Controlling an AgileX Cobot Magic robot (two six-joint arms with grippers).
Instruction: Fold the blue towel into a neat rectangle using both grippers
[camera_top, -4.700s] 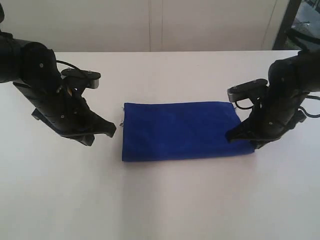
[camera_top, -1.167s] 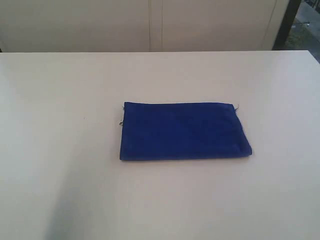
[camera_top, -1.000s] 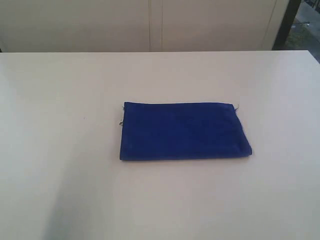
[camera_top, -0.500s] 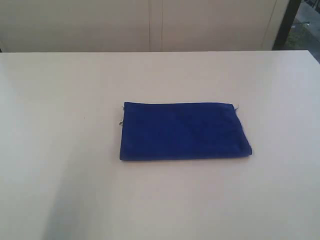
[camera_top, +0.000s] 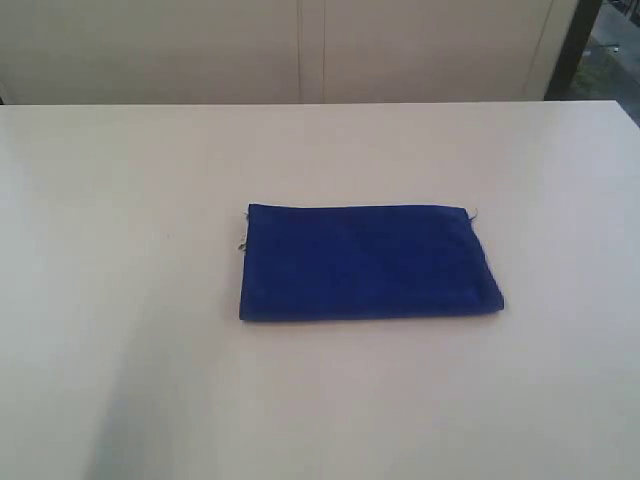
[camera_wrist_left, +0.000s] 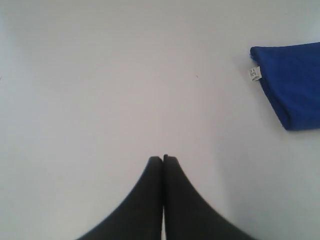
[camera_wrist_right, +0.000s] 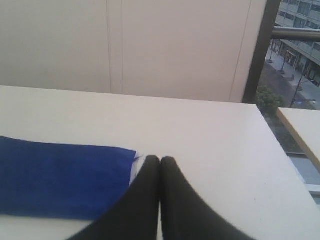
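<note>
The blue towel (camera_top: 368, 262) lies folded as a flat rectangle in the middle of the white table (camera_top: 120, 250). Neither arm shows in the exterior view. In the left wrist view my left gripper (camera_wrist_left: 163, 159) is shut with nothing in it, well away from the blue towel (camera_wrist_left: 292, 85), whose small white label (camera_wrist_left: 255, 73) shows at one corner. In the right wrist view my right gripper (camera_wrist_right: 160, 159) is shut and empty, above the table beside one end of the blue towel (camera_wrist_right: 60, 177); a stray thread sticks out at that corner.
A pale panelled wall (camera_top: 320, 50) runs behind the table. The right wrist view shows a dark window frame (camera_wrist_right: 259, 50), a street outside, and the table's edge (camera_wrist_right: 280, 145) on that side.
Both arms, which stood at either end of the towel 4.7 s ago, have drawn back out of the exterior view. The towel has lain still over the last second.
</note>
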